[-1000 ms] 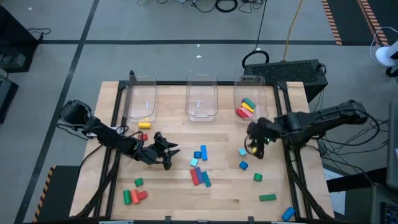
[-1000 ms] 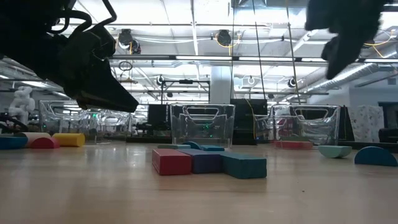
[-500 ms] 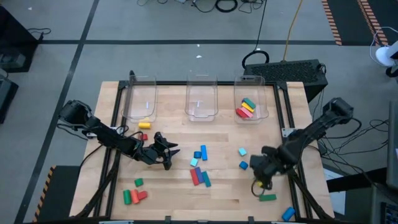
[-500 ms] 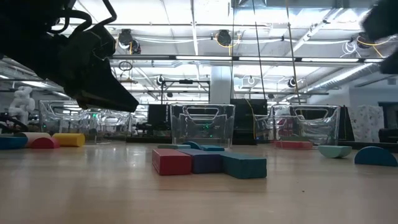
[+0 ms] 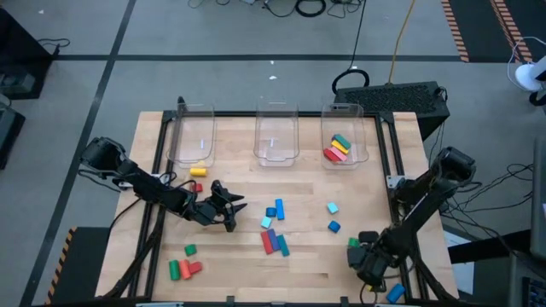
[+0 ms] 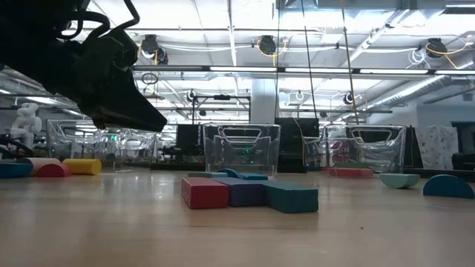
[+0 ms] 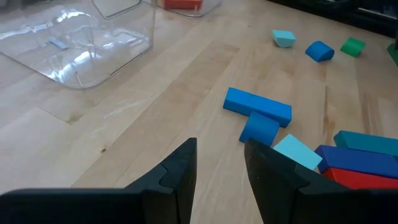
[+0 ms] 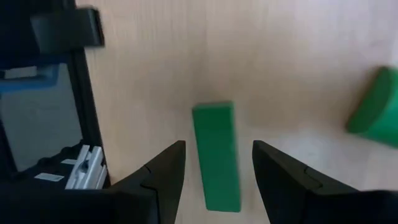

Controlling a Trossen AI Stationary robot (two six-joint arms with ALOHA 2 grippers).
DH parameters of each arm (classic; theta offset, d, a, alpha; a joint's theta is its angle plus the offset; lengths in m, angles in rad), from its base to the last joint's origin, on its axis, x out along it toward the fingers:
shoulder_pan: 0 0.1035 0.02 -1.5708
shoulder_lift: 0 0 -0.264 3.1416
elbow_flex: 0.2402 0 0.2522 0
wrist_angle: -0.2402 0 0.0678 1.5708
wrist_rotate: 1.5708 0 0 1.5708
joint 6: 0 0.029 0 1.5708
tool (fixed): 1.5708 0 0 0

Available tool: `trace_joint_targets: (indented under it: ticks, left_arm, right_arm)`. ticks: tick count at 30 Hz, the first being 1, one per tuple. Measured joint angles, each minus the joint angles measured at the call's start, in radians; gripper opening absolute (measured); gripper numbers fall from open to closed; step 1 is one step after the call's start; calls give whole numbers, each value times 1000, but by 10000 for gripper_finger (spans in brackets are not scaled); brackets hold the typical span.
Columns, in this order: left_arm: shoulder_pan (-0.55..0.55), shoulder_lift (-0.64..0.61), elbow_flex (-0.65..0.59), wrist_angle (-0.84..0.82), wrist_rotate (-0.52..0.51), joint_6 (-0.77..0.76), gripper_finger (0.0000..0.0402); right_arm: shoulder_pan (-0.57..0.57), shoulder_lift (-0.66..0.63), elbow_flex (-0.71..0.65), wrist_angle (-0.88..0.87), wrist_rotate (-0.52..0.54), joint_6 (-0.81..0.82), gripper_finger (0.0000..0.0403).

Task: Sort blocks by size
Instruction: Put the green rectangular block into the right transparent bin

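Right now the right end effector [image 8: 214, 165] hangs over the long green bar [image 8: 217, 155] at the near right corner of the worktop [image 5: 307, 188], its fingers parted a little wider than the bar and set to either side of it, holding nothing. A small green block [image 8: 375, 107] lies near that bar, off to one side.

Left of the bar, toward mid-worktop, the left end effector [image 7: 219, 163] waits low, its fingers narrowly apart and empty, pointing at the blue bar [image 7: 257, 106] and the red, blue and teal pieces [image 6: 249, 194] packed side by side.

Beyond the bar, along the far edge, stand three clear bins; the right bin [image 5: 345, 145] already holds red, yellow and green pieces, and a yellow one lies just in front of the empty left bin.

The risk here, I judge, is alignment: the bar looks slightly skewed between the fingers, so a closing squeeze could twist it or nip one end and let it swing. It also lies close to the worktop's edge and the frame rail [image 8: 81, 112], so a nudge might push it off or bring a finger against the rail.
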State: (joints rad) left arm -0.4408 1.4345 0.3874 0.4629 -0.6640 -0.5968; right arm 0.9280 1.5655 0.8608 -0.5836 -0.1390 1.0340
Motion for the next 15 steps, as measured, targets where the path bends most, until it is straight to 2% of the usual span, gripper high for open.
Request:
trace_joint_targets:
  ticks: [10,15]
  left_arm:
    - [0,0,0,-1,0,-11,136]
    - [0,0,0,-2,0,-27,136]
  right_arm:
    - [57,115,5,4,35,14,187]
    - [46,123,5,-18,61,12,164]
